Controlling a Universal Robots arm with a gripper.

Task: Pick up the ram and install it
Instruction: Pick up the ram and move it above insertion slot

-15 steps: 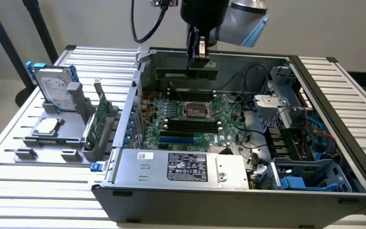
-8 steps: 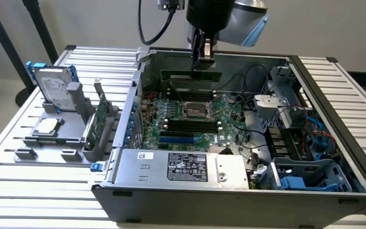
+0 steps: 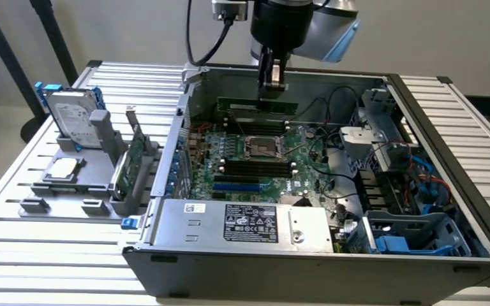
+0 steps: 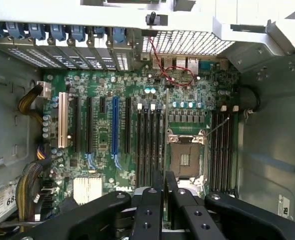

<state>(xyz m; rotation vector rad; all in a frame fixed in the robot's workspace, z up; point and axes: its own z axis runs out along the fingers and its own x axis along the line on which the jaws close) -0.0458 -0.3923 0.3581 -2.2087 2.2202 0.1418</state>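
My gripper (image 3: 270, 89) reaches down into the open computer case and is shut on the ram (image 3: 237, 103), a long thin green stick held level and on edge. It hangs well above the edge of the near bank of black memory slots (image 3: 258, 119) on the green motherboard (image 3: 309, 159), beside the CPU socket (image 3: 260, 146). In the wrist view the ram (image 4: 166, 130) shows edge-on as a thin line running out from between my black fingers (image 4: 150, 205). That line lies along the edge of a bank of memory slots (image 4: 150, 145), beside the CPU socket (image 4: 186, 157).
The case walls (image 3: 194, 95) close in around the gripper. A power supply (image 3: 245, 223) fills the near side, with cables and a drive cage (image 3: 407, 236) at the exterior view's right. Outside the case, a grey holder carries a hard drive (image 3: 73, 115), an expansion card (image 3: 126, 169) and a silver processor chip (image 3: 62, 169).
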